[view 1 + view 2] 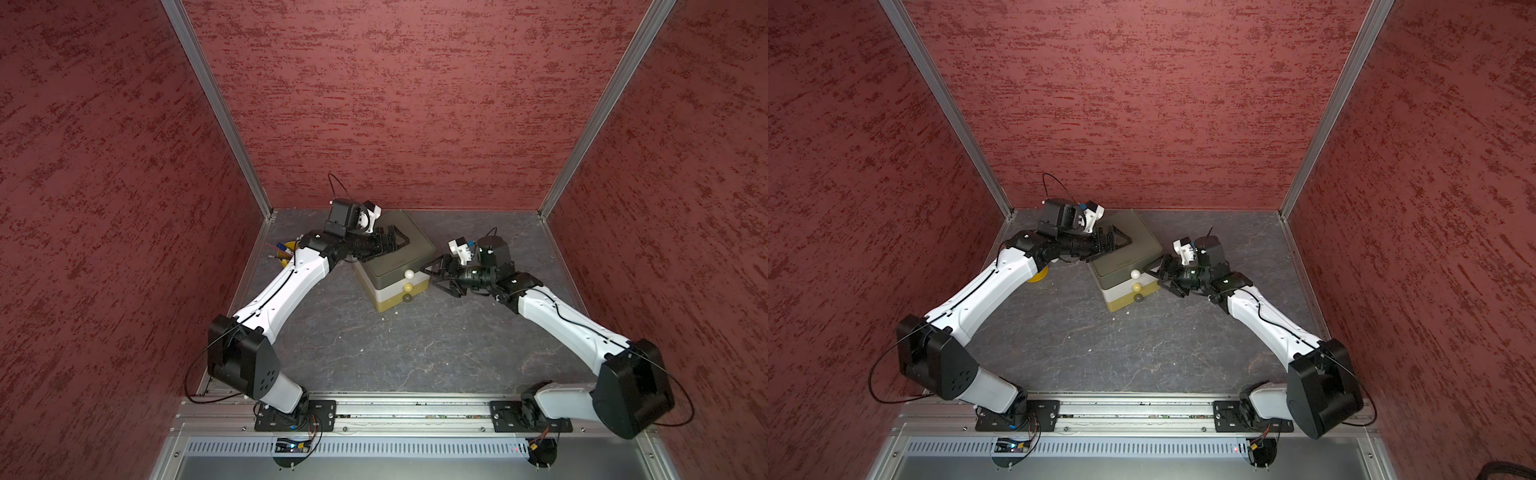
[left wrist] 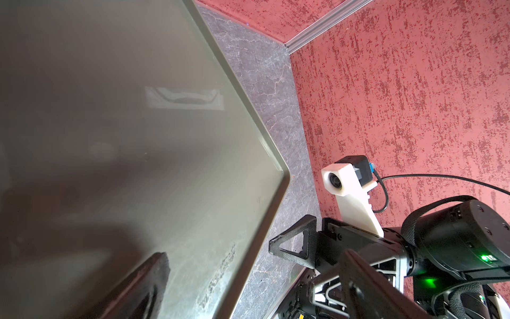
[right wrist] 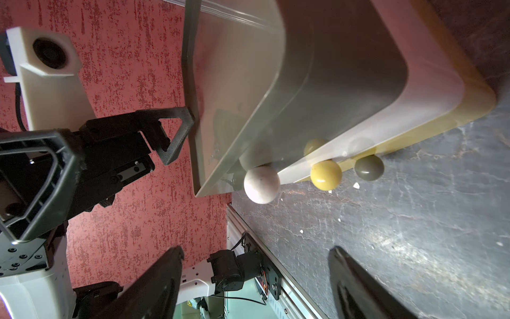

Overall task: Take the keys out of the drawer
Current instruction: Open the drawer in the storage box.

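The keys are hidden. A small chest (image 1: 405,253) (image 1: 1129,255) of three drawers stands at the back of the table, with all three fronts looking pushed in. A white knob (image 3: 261,185) sits on the green top drawer, a yellow knob (image 3: 325,174) on the white middle one, and a dark knob (image 3: 369,167) on the yellow bottom one. My left gripper (image 1: 395,237) (image 2: 254,279) lies open across the chest's top near its left rear edge. My right gripper (image 1: 437,279) (image 3: 256,276) hovers open just right of the knobs, empty, not touching them.
A yellow bowl (image 1: 286,253) with pens stands at the back left, partly under my left arm. Red walls close in the back and both sides. Both arm bases sit on the metal rail (image 1: 415,409) along the front edge.
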`<act>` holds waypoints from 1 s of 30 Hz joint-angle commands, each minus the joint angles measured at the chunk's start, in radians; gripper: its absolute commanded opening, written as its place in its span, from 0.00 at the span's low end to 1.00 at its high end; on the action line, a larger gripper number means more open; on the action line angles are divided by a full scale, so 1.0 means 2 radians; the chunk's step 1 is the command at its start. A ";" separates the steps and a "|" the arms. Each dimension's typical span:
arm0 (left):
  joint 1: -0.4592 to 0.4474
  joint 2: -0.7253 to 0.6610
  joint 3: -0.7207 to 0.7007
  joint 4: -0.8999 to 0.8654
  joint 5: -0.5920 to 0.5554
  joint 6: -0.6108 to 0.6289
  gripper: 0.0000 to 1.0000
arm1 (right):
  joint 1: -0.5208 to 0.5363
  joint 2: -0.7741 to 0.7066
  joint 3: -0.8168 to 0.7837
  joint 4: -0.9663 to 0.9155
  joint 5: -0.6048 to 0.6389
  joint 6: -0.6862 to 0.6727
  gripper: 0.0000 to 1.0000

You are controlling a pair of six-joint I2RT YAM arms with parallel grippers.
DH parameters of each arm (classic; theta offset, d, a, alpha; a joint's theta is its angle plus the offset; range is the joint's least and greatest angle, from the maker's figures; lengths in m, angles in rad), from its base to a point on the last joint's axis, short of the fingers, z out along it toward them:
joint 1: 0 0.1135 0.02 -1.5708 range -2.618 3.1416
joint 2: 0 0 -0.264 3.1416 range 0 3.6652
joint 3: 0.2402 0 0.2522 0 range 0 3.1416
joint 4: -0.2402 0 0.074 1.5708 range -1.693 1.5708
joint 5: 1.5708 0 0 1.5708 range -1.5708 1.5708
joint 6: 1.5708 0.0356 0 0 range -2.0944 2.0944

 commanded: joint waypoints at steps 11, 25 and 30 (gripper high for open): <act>-0.003 0.016 0.002 -0.005 0.007 0.003 1.00 | 0.024 0.031 -0.016 0.052 0.001 0.020 0.79; -0.003 0.014 -0.013 -0.019 0.003 0.013 1.00 | 0.039 0.078 -0.007 0.104 0.002 0.039 0.62; -0.001 0.015 -0.013 -0.025 0.004 0.016 1.00 | 0.041 0.089 0.000 0.112 0.009 0.040 0.58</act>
